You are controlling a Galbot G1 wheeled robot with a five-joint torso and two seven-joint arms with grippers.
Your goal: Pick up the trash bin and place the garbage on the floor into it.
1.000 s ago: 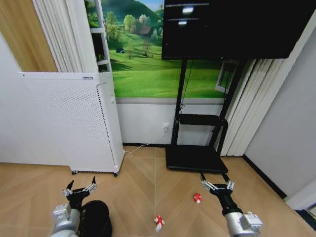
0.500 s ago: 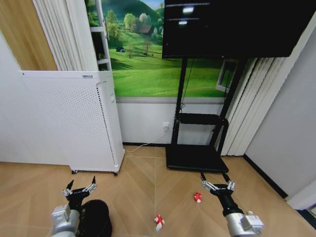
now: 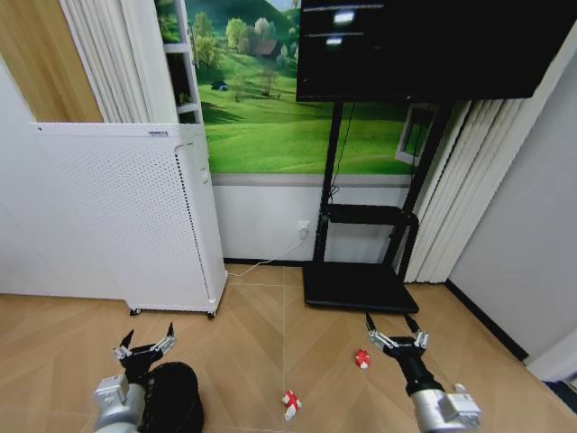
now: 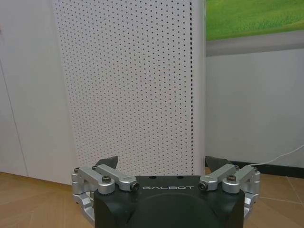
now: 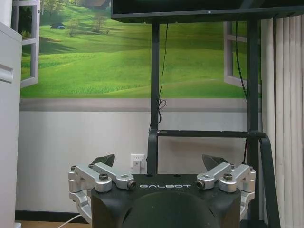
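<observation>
The left gripper (image 3: pixel 144 347) hovers with fingers apart just above the black trash bin (image 3: pixel 173 397) on the floor (image 3: pixel 261 343). A red-and-white wrapper (image 3: pixel 290 403) lies further right, then a small red piece (image 3: pixel 361 359), just beside the right gripper (image 3: pixel 395 341), also spread apart.

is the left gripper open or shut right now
Open. The left gripper has its fingertips spread wide apart with nothing between them, facing the white perforated appliance; in the head view it hangs above the trash bin.
</observation>
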